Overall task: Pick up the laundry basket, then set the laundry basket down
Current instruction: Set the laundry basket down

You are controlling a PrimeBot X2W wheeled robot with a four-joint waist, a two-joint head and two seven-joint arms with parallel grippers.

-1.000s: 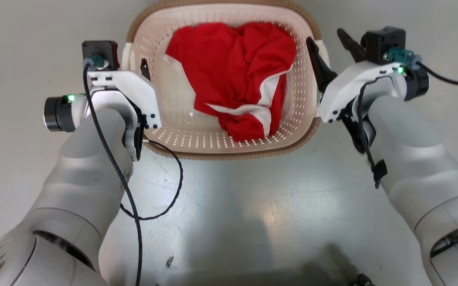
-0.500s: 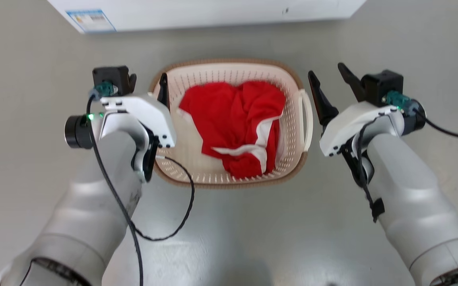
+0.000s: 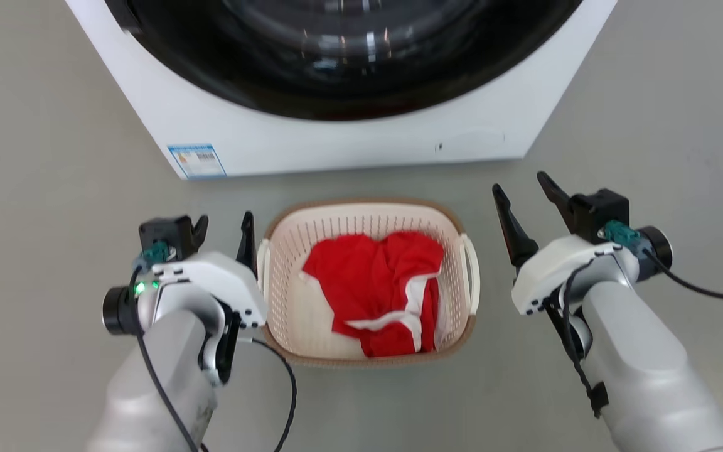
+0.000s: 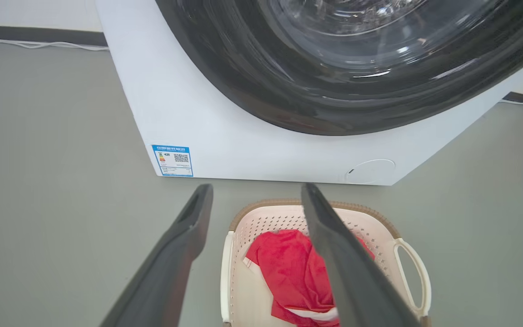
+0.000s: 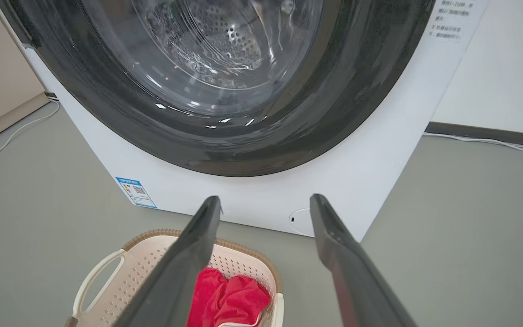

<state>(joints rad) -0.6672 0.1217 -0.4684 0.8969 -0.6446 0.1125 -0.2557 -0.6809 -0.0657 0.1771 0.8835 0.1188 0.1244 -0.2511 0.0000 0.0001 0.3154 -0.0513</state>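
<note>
A small cream laundry basket [image 3: 286,301] with a brown rim is shown standing on the grey floor [image 3: 54,220], just in front of a white washing machine [image 3: 336,138]. A red garment [image 3: 380,282] is seen lying inside it. The left gripper [image 3: 224,218] is held well above and clear of the basket's left handle [image 3: 263,263], and the right gripper [image 3: 521,201] is held a little apart from the right handle [image 3: 473,282]. Both sets of fingers are spread wide and nothing is held. Whether the lift is yet to come or the basket is already set down cannot be told.
</note>
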